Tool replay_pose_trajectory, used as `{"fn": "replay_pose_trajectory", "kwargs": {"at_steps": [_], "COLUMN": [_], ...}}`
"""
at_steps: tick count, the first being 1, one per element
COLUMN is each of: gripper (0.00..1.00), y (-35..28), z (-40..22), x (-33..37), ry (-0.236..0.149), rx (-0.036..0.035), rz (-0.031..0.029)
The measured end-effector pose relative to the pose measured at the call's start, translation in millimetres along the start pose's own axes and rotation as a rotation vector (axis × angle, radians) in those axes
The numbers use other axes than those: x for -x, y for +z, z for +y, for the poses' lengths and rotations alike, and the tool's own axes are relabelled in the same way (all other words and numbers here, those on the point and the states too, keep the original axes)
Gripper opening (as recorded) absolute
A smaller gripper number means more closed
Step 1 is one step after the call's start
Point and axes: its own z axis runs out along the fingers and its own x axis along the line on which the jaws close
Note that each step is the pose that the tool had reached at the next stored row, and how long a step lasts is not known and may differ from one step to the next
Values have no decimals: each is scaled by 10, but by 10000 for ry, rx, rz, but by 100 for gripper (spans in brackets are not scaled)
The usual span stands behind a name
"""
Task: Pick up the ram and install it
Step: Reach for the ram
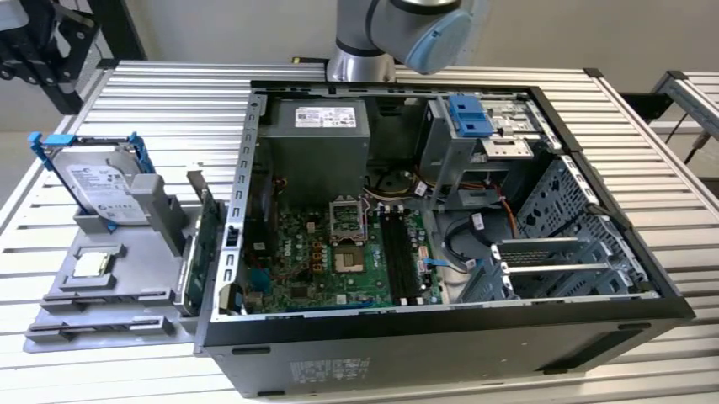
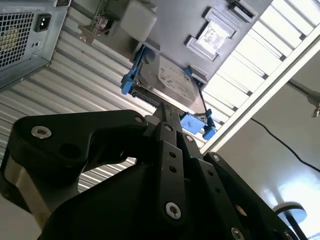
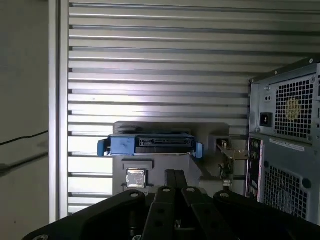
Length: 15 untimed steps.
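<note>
**A:** Entry, mid-run. End effector?

**B:** Clenched. In the second wrist view the gripper point(image 2: 167, 111) had closed on itself. In the first wrist view its black fingers point(image 3: 170, 178) lay side by side, touching or nearly so.

**A:** Ram?

**B:** On the tray, not installed. In the exterior view the grey tray point(image 1: 101, 316) sat on the slatted table point(image 1: 168, 101) at the 9 o'clock side of the case point(image 1: 450, 345). The ram point(image 1: 207, 257), a thin dark stick, appeared to stand on its long edge in a long low holder at the tray's 6 o'clock end. It was partly hidden there, so I logged that with some doubt.

**A:** Arm?

**B:** The arm point(image 1: 388, 34) rose at the case's 12 o'clock, behind the far wall and well apart from the ram.

**A:** What did the wrist cameras face?

**B:** The tray. In the first wrist view the drive point(image 3: 165, 143) stood upright in its blue bracket point(image 3: 122, 145) beyond the fingers. A small silver chip point(image 3: 135, 178) sat in a tray pocket between the drive and the fingers. The case's rear, with a vent grille point(image 3: 295, 107), stood beside the tray.

**A:** Inside the case?

**B:** Side panel off. In the exterior view the green board point(image 1: 326, 252) lay flat, and long black slots point(image 1: 399, 252) ran from 12 to 6 along its 3 o'clock side.
</note>
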Motion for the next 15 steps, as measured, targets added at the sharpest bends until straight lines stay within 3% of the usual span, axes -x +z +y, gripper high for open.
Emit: {"fn": "replay_pose_trajectory", "kwargs": {"at_steps": [4,11,15], "gripper": [0,0,0], "y": [0,0,-2], "z": [1,-3,-51], "x": [-64,-68,-68], "ry": [-21,-23,-22], "rx": [1,1,1], "rz": [2,2,3]}}
